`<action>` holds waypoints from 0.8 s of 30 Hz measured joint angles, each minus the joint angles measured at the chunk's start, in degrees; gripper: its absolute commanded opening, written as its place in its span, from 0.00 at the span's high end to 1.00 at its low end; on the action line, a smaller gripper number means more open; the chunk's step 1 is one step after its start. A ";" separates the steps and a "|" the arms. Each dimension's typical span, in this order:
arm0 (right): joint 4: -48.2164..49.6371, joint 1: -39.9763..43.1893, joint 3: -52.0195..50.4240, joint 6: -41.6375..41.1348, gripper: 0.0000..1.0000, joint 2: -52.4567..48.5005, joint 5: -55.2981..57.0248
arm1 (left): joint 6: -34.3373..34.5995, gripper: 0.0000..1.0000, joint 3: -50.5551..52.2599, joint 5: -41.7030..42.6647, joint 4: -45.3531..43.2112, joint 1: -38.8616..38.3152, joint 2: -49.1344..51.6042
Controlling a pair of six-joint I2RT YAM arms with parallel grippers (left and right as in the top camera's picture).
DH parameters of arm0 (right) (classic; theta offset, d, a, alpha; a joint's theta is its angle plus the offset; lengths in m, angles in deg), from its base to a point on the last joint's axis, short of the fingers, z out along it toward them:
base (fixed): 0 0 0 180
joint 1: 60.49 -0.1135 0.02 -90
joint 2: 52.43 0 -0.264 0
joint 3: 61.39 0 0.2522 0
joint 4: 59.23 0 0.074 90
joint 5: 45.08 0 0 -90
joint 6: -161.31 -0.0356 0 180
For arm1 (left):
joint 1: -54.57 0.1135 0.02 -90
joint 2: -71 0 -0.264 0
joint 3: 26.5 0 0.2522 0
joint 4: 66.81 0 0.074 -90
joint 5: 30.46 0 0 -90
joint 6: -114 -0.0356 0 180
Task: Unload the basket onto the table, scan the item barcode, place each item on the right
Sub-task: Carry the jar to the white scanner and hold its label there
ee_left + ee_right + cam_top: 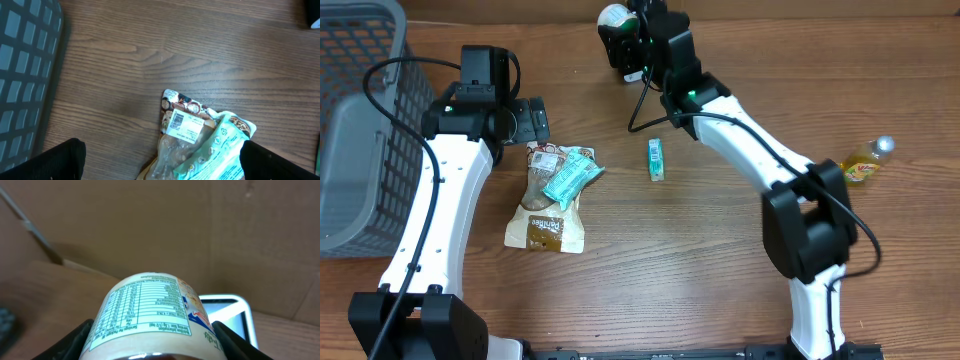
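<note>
My right gripper point(155, 342) is shut on a round cream tub point(150, 310), one black finger on each side. The tub's nutrition table faces the camera; its barcode is hidden. Just behind the tub stands a white-framed scanner window point(222, 299). In the overhead view that gripper point(625, 40) holds the tub point(614, 17) at the table's far edge. My left gripper point(534, 121) hangs open over the top of a brown snack bag point(546, 205). Its black fingers point(55, 160) stand wide apart at either side of the bag point(182, 125), with nothing gripped.
A teal packet point(570, 176) lies across the brown bag. A small green box point(657, 159) lies mid-table and a yellow bottle point(865, 165) at the right. A grey plastic basket point(360, 130) fills the far left. A cardboard wall stands behind the scanner.
</note>
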 measured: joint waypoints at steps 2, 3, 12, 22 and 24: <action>3.82 0.44 0.00 0.87 0.74 -2.47 0.66 | 0.00 0.00 0.00 0.00 -0.07 0.00 0.00; 5.68 0.66 0.00 1.09 0.74 -3.58 0.85 | 0.00 0.01 0.00 0.00 0.02 0.00 0.00; 18.12 2.29 0.00 2.19 0.78 -8.63 1.95 | 0.00 0.01 0.00 0.00 -0.02 0.00 0.00; 29.64 2.32 0.00 2.34 0.81 -9.11 3.10 | 0.00 0.00 0.00 0.00 -0.02 0.00 0.00; 31.36 2.32 0.00 2.32 0.81 -9.49 4.07 | 0.00 0.00 0.00 0.00 -0.02 0.00 0.00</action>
